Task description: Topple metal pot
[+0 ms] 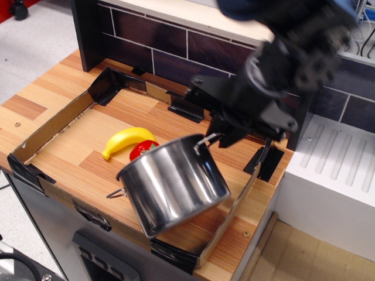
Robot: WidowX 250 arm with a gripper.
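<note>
The metal pot (176, 184) is shiny steel and stands tilted in the front right of the cardboard tray (55, 120). Its right side is raised and its mouth leans toward the back left. One wire loop handle (116, 193) sticks out at its lower left. The other handle is at the raised rim, at the tips of my black gripper (214, 136). The gripper is motion-blurred above and behind the pot's right side and looks shut on that handle.
A yellow banana (124, 140) and a red strawberry-like toy (140, 149) lie just behind the pot's left side. A dark tiled back wall (152, 41) runs along the rear. A white ribbed unit (340, 170) stands to the right of the counter.
</note>
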